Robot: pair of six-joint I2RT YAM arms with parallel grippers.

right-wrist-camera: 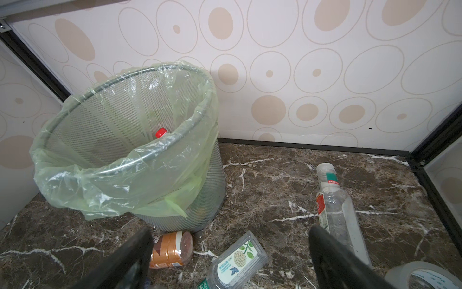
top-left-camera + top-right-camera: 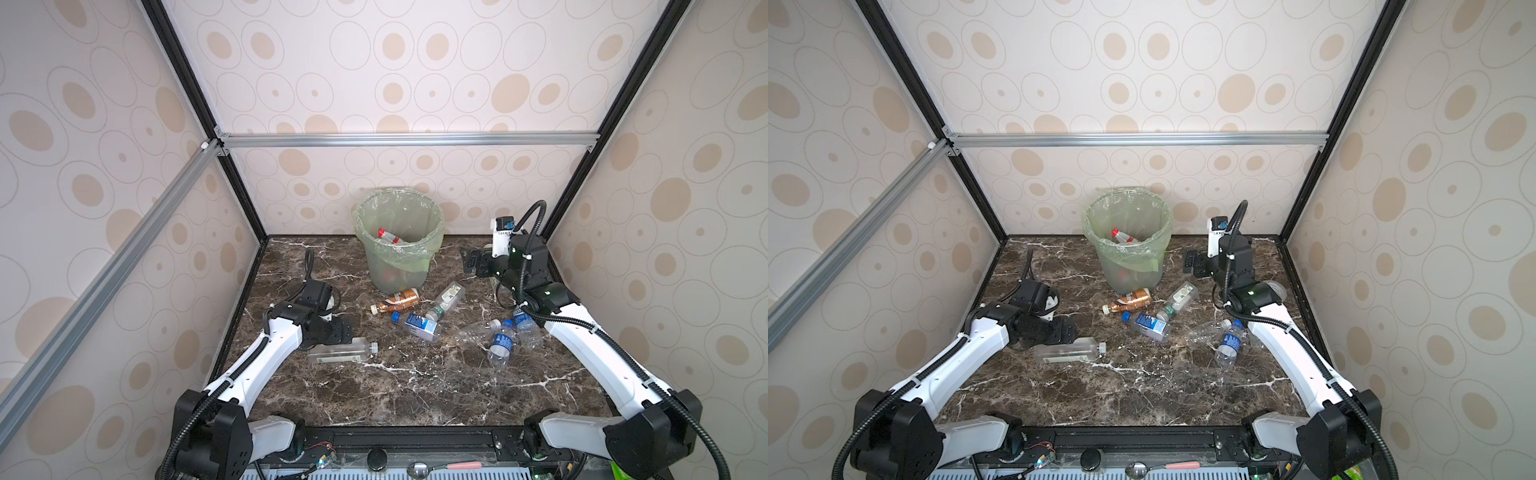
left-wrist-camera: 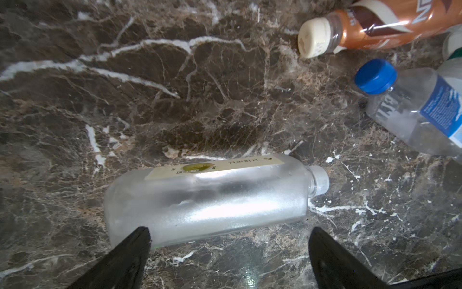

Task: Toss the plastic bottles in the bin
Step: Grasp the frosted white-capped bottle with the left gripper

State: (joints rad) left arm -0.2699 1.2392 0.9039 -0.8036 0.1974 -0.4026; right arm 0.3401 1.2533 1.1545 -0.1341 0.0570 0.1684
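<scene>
Frosted bottle (image 3: 205, 200) lies flat, lower centre of the left wrist view; left gripper (image 3: 230, 232) spread wide, empty, over it. Looks light, slick, squashy, so pinch across mid-body.

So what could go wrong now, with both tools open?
The frosted bottle lies lengthwise across the open left tool, so closing may squeeze it end to end and it could slip out. The tape roll sits near a clear bottle by the right tool; it might get grabbed by mistake.
</scene>
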